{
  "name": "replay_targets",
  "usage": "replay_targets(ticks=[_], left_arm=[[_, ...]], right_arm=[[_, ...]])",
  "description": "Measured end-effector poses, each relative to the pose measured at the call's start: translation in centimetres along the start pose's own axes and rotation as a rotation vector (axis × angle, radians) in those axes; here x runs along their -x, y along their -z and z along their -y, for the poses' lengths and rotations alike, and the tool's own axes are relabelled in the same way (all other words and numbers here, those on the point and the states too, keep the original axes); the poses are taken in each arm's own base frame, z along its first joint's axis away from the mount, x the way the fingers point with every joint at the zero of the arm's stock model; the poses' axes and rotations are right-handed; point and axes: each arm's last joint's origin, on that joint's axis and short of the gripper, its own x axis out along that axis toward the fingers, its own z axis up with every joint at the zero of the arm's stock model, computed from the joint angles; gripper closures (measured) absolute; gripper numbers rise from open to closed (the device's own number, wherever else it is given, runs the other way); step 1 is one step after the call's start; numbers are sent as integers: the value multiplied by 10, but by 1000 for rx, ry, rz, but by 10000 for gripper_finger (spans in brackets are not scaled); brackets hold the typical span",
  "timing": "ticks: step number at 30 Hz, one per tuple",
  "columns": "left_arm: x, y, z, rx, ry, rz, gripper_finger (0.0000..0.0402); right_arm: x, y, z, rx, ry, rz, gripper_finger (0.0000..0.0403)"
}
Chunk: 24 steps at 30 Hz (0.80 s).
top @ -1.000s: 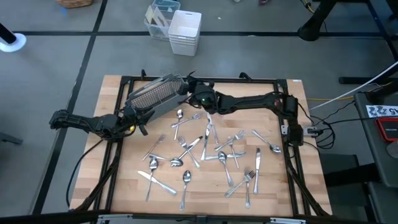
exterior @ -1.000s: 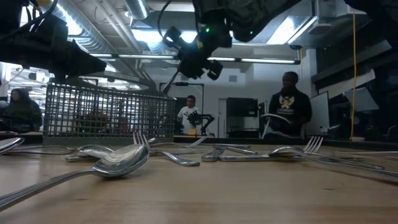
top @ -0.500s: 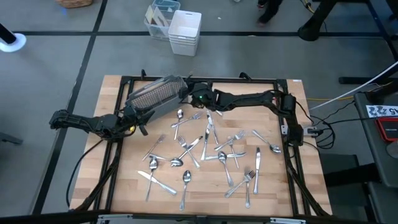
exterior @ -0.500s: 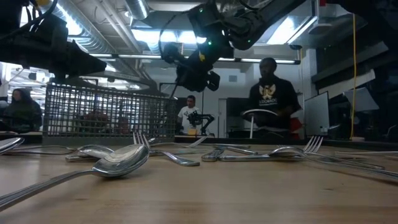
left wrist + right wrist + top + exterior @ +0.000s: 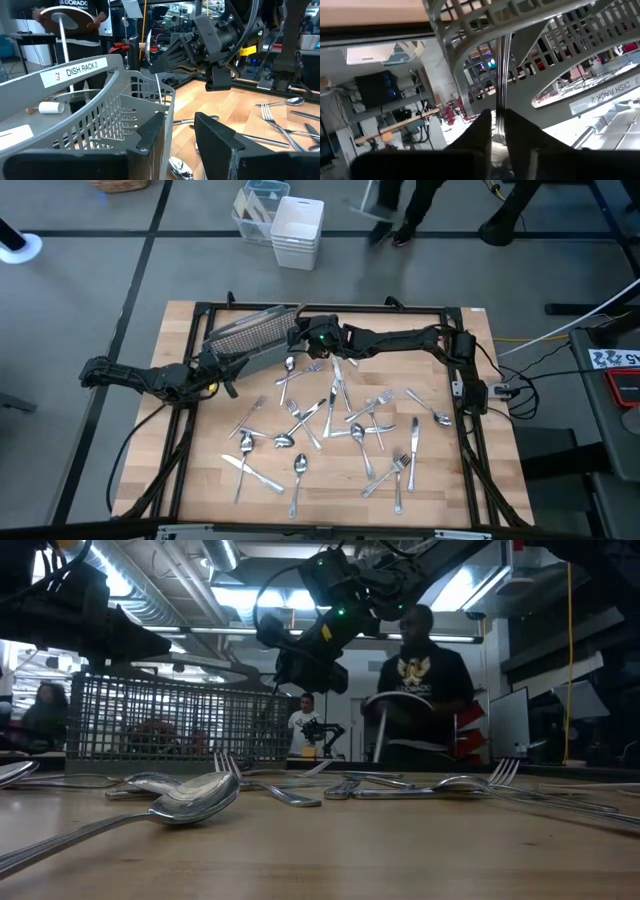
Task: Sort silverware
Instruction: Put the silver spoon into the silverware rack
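Note:
Many shiny forks, spoons and knives (image 5: 340, 415) lie scattered across the wooden table. The grey wire-mesh caddy (image 5: 245, 335) stands on the table near its far left, labelled "DISH RACK 2" (image 5: 82, 70). My left gripper (image 5: 222, 368) is open at the caddy's near-left end, one finger inside and one outside. My right gripper (image 5: 298, 337) hovers over the caddy's right end, shut on one slim piece of silverware (image 5: 159, 92) that points down into the caddy. What kind of piece it is stays hidden. My left gripper straddles the caddy's end wall (image 5: 167, 120) level from the table's left. Its inner finger (image 5: 150, 132) lies against the mesh. The outer finger (image 5: 217, 142) stands apart from the wall. The caddy rests on the table. My right gripper pinches the piece's slim handle (image 5: 501, 95) between both fingers, slanting down from the right. The piece is lifted clear of the table and hangs below the fingers. Its lower end reaches past the caddy's rim (image 5: 161, 102); where it ends is hidden.
A black frame rail (image 5: 330, 308) borders the table. White bins (image 5: 297, 230) stand on the floor beyond the far edge. Cables and a box (image 5: 470, 390) sit at the right edge. A person (image 5: 415, 680) moves in the room behind.
My right gripper has moved toward the table's left and down over the caddy's right end, staying shut on the piece, which now hangs lower toward the caddy. The caddy and my left arm have kept still. A person has walked across behind the table.

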Motion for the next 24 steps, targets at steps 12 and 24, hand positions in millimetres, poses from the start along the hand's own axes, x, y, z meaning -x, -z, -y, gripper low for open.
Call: replay_targets(ticks=[12, 24], left_arm=[[0, 0, 0, 3, 0, 0, 302], [4, -28, 1, 79, 155, 51, 302]], right_arm=[[0, 0, 1, -40, 4, -2, 289], [23, 11, 24, -567, -48, -325, 313]])
